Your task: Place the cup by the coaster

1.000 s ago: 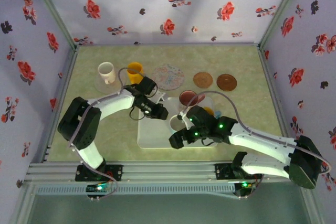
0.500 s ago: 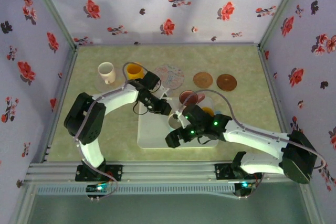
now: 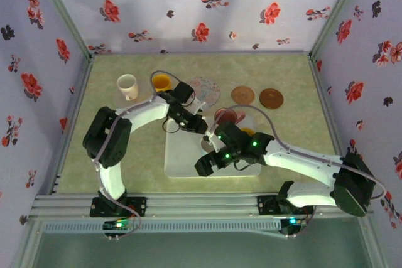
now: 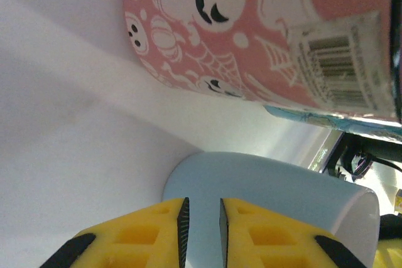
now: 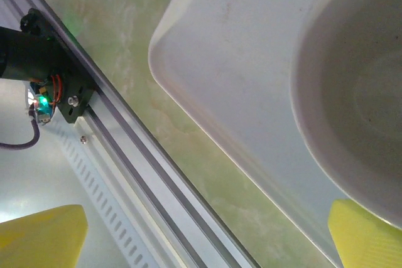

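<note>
Showing a barcode label (image 4: 344, 61), the pink cup (image 4: 251, 29) bears pumpkin prints.

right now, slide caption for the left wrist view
Left jaws nearly closed over a pale blue cup, pink Halloween-print cup just beyond.

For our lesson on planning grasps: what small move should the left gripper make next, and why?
Probably open, then ease forward. The left gripper has its yellow fingers nearly shut, just short of the pale blue cup standing beside the pink cup on the tray.
</note>
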